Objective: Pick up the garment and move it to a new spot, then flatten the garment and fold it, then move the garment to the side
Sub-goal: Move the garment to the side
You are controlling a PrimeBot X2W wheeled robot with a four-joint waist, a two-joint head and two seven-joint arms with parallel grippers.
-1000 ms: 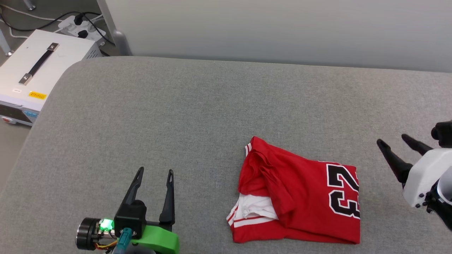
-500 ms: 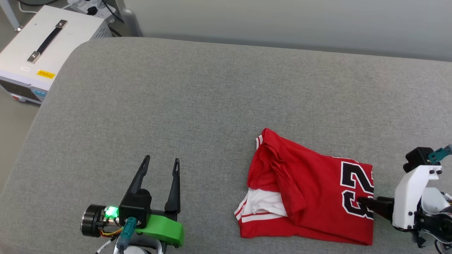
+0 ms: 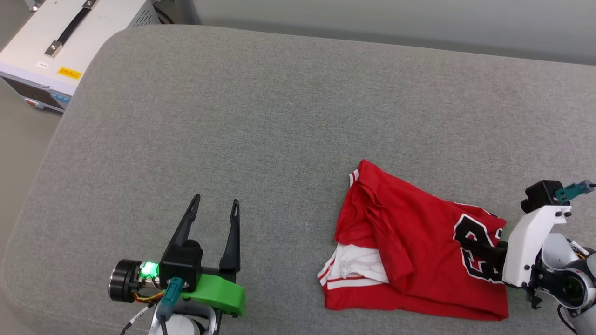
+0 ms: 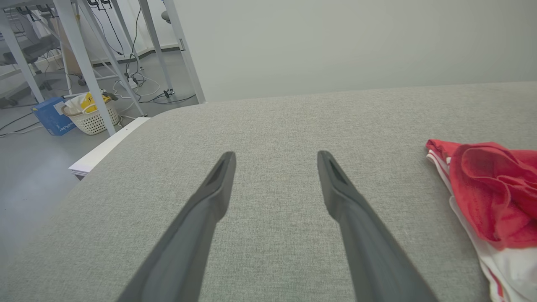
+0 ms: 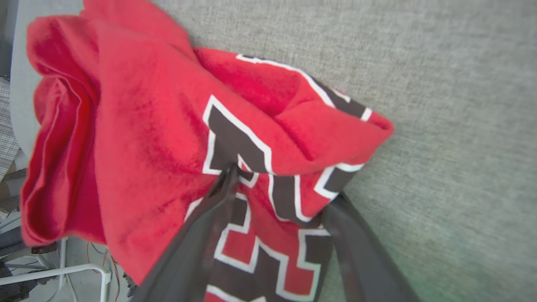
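Now my right gripper (image 5: 283, 184), hovering clear a second ago, is straddling the numbered edge of the garment (image 3: 409, 260) on the grey cushion (image 3: 279, 116), fingers apart but beginning to narrow, so the pickup is starting. My left gripper (image 3: 216, 204) is waiting spread, well aside.
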